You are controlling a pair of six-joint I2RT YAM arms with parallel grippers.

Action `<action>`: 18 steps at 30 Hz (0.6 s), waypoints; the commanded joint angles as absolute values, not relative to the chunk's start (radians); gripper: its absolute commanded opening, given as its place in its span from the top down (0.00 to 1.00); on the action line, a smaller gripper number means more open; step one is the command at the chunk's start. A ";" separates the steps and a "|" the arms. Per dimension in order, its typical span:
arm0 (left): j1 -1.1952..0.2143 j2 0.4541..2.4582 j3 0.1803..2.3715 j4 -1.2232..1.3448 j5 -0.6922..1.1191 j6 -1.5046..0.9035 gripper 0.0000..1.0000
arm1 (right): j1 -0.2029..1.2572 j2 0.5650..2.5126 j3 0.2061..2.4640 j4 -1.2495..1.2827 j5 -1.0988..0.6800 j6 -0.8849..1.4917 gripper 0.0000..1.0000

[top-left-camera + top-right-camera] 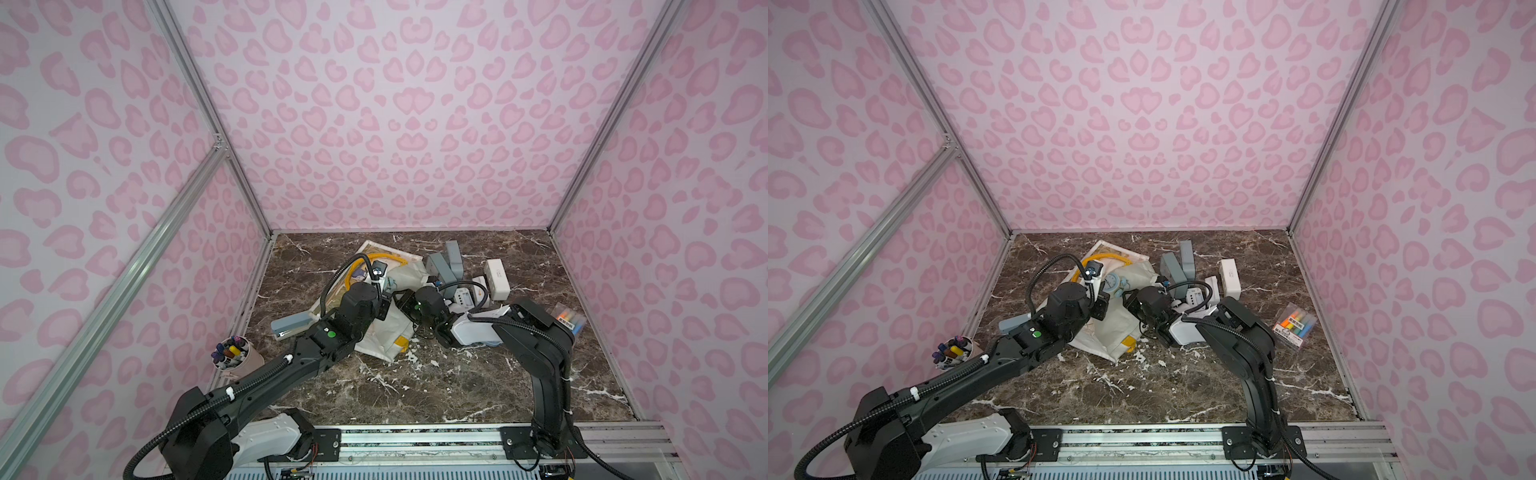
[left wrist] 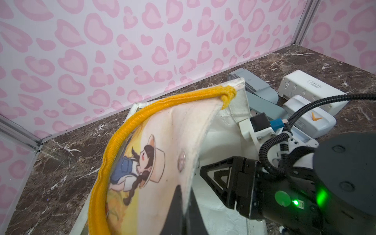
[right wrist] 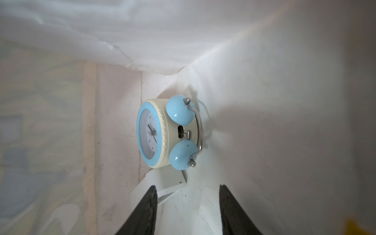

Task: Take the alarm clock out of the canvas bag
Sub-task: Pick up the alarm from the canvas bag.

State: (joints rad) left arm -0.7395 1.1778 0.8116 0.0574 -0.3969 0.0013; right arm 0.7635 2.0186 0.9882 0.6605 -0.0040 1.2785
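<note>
**Top views.** Canvas bag [image 1: 388,332] lies crumpled at centre frame on the marbled surface [image 1: 457,382]. Left arm [image 1: 291,365] and right arm [image 1: 536,345] both end at it. In a top view, the pale blue face of the alarm clock [image 1: 1112,281] shows among the bag's upper folds. White box clocks [image 1: 496,278] stand right of the bag. Marker cup [image 1: 235,353] at lower left.

**Left wrist.** Left tool [image 2: 186,192], bottom centre, is clamped tight on the bag's rim and holds the printed panel raised. Yellow handle [image 2: 122,142] arcs along that panel's edge. Right tool [image 2: 203,171] sits in the bag's mouth at lower right, over white lining.

**Right wrist.** View is from inside the bag. The alarm clock lies at centre frame against the lining, dial to the left, blue bells to the right. The right tool's two fingers [image 3: 146,211] stand at the bottom edge, spread apart with nothing between them. The clock is beyond the tips, untouched.
</note>
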 commanded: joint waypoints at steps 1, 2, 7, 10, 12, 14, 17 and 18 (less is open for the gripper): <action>-0.744 1.179 0.819 0.116 -0.380 0.009 0.97 | 0.759 2.047 1.006 0.673 0.034 1.329 0.51; -0.746 1.181 0.818 0.116 -0.380 0.008 0.97 | 0.758 2.056 1.015 0.672 0.037 1.334 0.51; -0.751 1.179 0.818 0.120 -0.375 0.011 0.97 | 0.755 2.093 1.046 0.663 0.062 1.356 0.52; -0.750 1.178 0.817 0.117 -0.369 0.011 0.97 | 0.750 2.113 1.052 0.671 0.074 1.376 0.53; -0.751 1.177 0.815 0.121 -0.368 0.011 0.97 | 0.749 2.128 1.053 0.695 0.069 1.396 0.54; -0.751 1.175 0.812 0.122 -0.367 0.013 0.97 | 0.750 2.137 1.058 0.705 0.065 1.406 0.54; -0.751 1.175 0.813 0.120 -0.366 0.012 0.97 | 0.753 2.136 1.060 0.703 0.068 1.405 0.54; -0.750 1.175 0.814 0.119 -0.367 0.011 0.97 | 0.754 2.135 1.062 0.703 0.069 1.405 0.54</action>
State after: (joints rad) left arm -0.7502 1.1797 0.8116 0.0578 -0.3737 0.0017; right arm 0.7509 2.1262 1.0599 0.6987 0.0521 1.3922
